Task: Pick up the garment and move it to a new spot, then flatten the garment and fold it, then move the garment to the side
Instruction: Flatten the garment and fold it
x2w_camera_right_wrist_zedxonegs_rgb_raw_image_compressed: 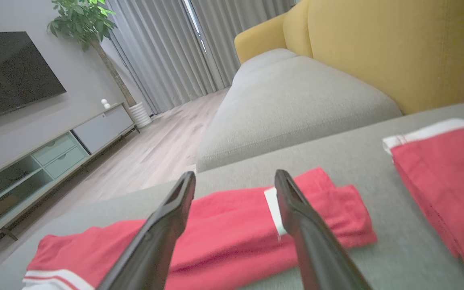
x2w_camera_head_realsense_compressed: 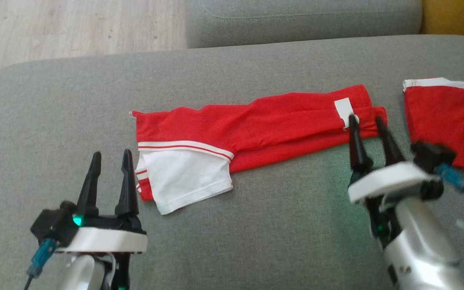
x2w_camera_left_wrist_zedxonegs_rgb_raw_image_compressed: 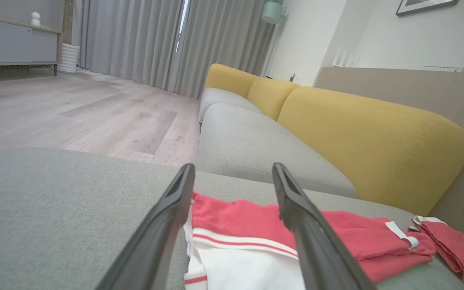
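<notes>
Head view gives us the red garment (x2w_camera_head_realsense_compressed: pixel 256 125) lying as a long strip on the grey cushion (x2w_camera_head_realsense_compressed: pixel 256 225), our left gripper (x2w_camera_head_realsense_compressed: pixel 111 154) and right gripper (x2w_camera_head_realsense_compressed: pixel 365 119) spread wide and empty at its ends, so we should pinch every layer squarely before folding.

The second red garment (x2w_camera_head_realsense_compressed: pixel 445 121) runs off the head view's right edge, so its full shape cannot be told. The right pincer (x2w_camera_head_realsense_compressed: pixel 365 119) is blurred there, and one of its fingers covers a corner of the white label (x2w_camera_head_realsense_compressed: pixel 342 106) on the garment (x2w_camera_head_realsense_compressed: pixel 264 121).
</notes>
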{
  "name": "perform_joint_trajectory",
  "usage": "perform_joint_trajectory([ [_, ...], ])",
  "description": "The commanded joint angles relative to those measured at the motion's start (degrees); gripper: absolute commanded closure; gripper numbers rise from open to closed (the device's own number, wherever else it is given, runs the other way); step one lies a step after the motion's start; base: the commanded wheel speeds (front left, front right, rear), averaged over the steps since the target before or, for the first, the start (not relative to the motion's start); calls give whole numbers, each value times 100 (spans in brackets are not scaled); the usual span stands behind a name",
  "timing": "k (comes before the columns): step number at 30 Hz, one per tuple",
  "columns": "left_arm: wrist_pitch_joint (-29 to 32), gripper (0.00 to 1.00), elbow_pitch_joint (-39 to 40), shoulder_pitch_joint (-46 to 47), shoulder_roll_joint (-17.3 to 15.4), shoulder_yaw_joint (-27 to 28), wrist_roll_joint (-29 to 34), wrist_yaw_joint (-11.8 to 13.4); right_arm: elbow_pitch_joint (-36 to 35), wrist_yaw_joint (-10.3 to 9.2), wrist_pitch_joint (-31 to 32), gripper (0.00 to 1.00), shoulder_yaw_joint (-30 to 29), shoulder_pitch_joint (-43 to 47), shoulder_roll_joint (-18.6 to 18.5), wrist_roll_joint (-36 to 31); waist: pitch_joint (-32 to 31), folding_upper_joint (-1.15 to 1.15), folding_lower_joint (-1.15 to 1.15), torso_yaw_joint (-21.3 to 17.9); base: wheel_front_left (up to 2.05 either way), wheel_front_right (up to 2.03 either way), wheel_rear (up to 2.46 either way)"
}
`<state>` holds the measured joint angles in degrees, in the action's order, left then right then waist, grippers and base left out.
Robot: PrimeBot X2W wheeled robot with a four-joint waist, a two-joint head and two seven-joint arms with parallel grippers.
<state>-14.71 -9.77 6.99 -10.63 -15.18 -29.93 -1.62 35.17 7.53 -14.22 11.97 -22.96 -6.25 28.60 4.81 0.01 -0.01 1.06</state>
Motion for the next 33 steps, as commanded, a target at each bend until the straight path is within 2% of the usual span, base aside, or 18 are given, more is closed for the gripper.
perform_joint_trajectory([
  [1,-29,0,146,165,-29,295,71,-35,-245,-4,-76,0,45,-104,77,-77,10,-1,1,-11,0,0,0],
  [8,-29,0,68,96,366,785,554,-422,-584,-4,-77,0,-281,273,308,-543,127,-1,1,-28,0,0,0],
  [13,-29,0,33,251,488,854,734,-540,-553,-4,-64,0,-447,117,328,-748,302,-1,1,52,0,0,0],
  [16,-29,0,13,352,541,807,798,-567,-370,-4,5,0,-768,-135,331,-965,464,-1,1,141,0,0,0],
  [20,-29,0,-33,487,584,715,819,-582,118,-4,203,0,-1526,-570,334,-1233,683,-1,1,294,0,0,0],
  [21,-29,0,-37,549,589,628,799,-584,434,-4,296,0,-1899,-797,335,-1396,782,-1,1,370,0,0,0],
  [26,-29,0,-54,670,556,468,729,-585,1314,-4,472,0,-2861,-1224,336,-2124,943,-1,1,518,0,0,0],
  [30,-29,0,-53,720,534,415,690,-586,1942,-4,524,0,-3350,-1462,336,-2554,1001,-1,1,579,0,0,0],
  [33,-29,0,-54,748,529,413,675,-586,2382,-4,493,0,-3436,-1641,336,-2624,1028,-1,1,589,0,0,0],
])
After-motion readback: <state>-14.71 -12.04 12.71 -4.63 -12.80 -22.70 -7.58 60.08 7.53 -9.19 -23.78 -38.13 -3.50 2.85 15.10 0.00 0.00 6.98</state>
